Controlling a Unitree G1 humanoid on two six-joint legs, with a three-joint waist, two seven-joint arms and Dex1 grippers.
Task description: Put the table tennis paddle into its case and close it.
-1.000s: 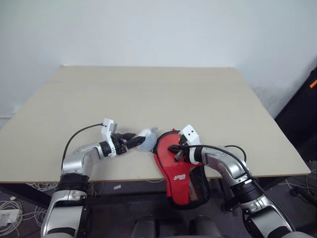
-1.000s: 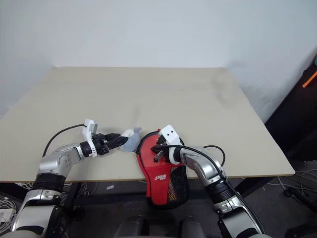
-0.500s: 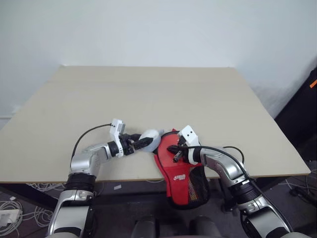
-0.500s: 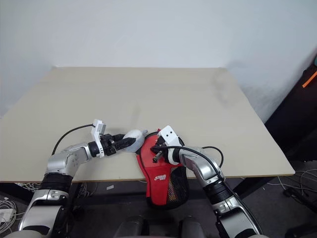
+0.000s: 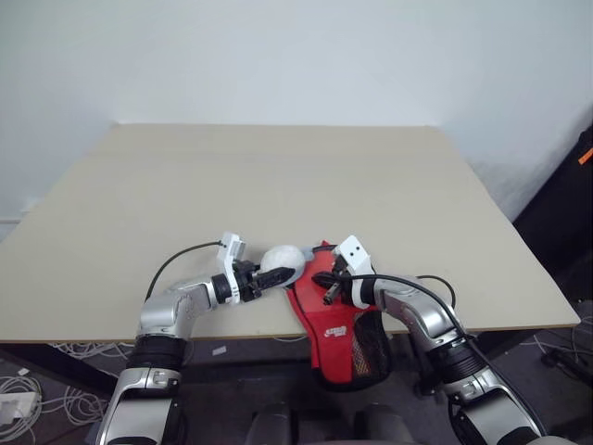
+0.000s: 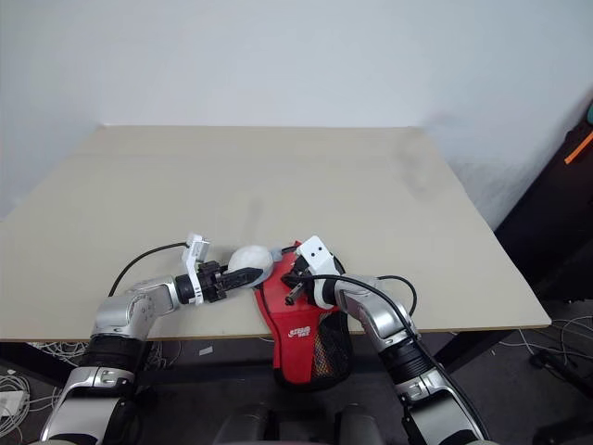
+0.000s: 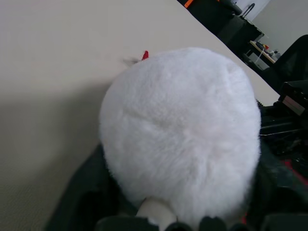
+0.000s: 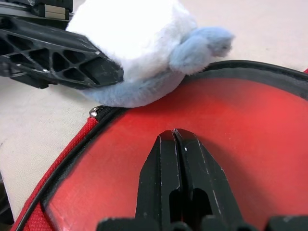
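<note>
While the right gripper [image 8: 174, 139], fingers shut together, rested on the red case [image 6: 298, 334] at the table's [image 6: 278, 176] six o'clock edge, the left gripper [image 6: 243, 275] clasped a white plush toy [image 6: 250, 260] at the case's ten o'clock, apparently needing to carry it clear before zipping, the paddle being hidden.

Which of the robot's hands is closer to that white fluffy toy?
Left. The left gripper is around the plush toy; the right gripper rests shut on the red case beside it.
</note>
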